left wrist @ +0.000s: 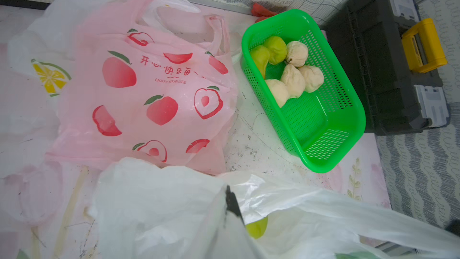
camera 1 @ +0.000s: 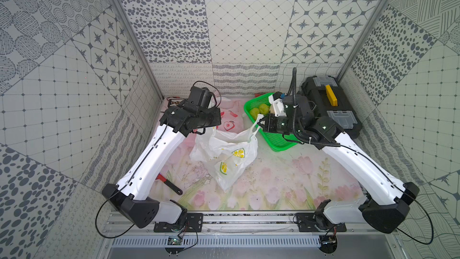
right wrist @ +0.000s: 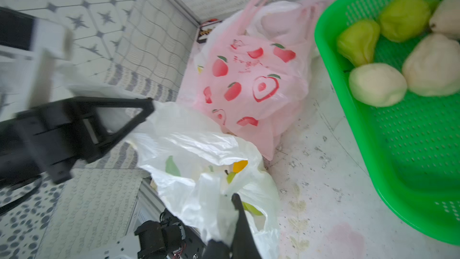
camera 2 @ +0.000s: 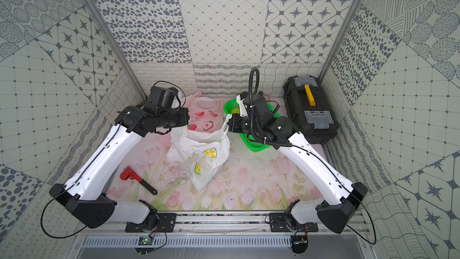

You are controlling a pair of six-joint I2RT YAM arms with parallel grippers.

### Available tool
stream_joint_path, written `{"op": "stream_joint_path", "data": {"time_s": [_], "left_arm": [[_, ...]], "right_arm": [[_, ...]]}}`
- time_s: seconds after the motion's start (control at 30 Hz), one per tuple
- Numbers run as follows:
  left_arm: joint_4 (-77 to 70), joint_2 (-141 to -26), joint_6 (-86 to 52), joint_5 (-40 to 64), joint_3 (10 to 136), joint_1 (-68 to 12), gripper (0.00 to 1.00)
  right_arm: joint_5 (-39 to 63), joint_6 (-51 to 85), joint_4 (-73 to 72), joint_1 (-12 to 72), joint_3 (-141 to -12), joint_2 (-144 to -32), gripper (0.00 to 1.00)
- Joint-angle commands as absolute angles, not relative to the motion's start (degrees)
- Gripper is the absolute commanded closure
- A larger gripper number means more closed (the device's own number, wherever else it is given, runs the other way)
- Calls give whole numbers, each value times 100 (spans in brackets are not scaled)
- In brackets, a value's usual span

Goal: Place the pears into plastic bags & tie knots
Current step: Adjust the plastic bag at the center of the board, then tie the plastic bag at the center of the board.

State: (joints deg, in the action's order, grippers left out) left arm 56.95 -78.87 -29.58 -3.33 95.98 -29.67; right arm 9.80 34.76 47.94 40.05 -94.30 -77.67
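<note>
The white lemon-print bag (camera 1: 229,160) is thin, crinkled and slumped open at the centre of the worktop (camera 1: 286,183), a green pear (left wrist: 256,226) showing through its mouth. The left hand (right wrist: 146,107) is pressed together on the bag's rim at the bag's upper left in both top views; the right hand (camera 1: 260,120) pinches a stretched handle (camera 1: 254,129) at its upper right. Six more pears (left wrist: 288,68), green and cream, lie in the green basket (left wrist: 348,110), right of the pink bag (left wrist: 159,95).

green basket (left wrist: 331,145) at 1 o'clock has six pears (left wrist: 293,80), two green, four cream; one more pear (left wrist: 256,226) bagged; two white bags (camera 1: 231,160), one pink bag (left wrist: 159,110)
</note>
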Motion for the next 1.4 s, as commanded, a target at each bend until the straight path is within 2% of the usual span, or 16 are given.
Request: {"op": "stream_joint_path", "data": {"time_s": [0.0, 0.13, 0.23, 0.4, 0.47, 0.6, 0.77, 0.9, 0.97, 1.03, 1.13, 1.27, 1.37], "left_arm": [[6605, -7534, -3335, -1589, 9677, -3402, 100], [6830, -7399, -3708, -1891, 9794, -3835, 100], [6476, -7252, -3966, -1896, 9714, -4230, 100], [6088, -7401, -3850, -1462, 9769, -4500, 100], [5745, -7436, -3605, -982, 9472, -4456, 100], [5940, -7847, -3022, -392, 9557, -4224, 100], [5605, -7910, -2490, 587, 9578, -3619, 100], [5203, -7904, -1954, 1121, 9519, -3429, 100], [5086, -7947, -1768, 1279, 9456, -3380, 99], [5095, -8035, -1747, 1306, 9487, -3306, 99], [5197, -8225, -1961, 1231, 9658, -3166, 99], [5010, -8212, -2047, 1389, 9643, -3155, 99], [4965, -8208, -2039, 1548, 9650, -3144, 97]], "right_arm": [[2054, 2782, 5696, 3973, -10156, -7810, 100], [2535, 2712, 6022, 3709, -11162, -8054, 100], [2658, 2627, 6378, 3476, -11682, -8217, 100], [3564, 3120, 5739, 2840, -11461, -7943, 100], [3339, 3125, 5642, 2699, -11062, -7875, 100], [2208, 2645, 6044, 2565, -10389, -8011, 98], [1533, 2301, 6288, 2494, -10421, -8024, 80], [781, 1704, 6909, 2685, -11109, -7994, 44], [-123, 1257, 7274, 3343, -11666, -8083, 36], [-463, 1007, 7588, 3990, -12155, -8304, 35], [-274, 828, 7469, 4794, -12055, -8558, 32], [920, 825, 5505, 5190, -10282, -8200, 22], [1115, 621, 4330, 5247, -9502, -8068, 17]]}}
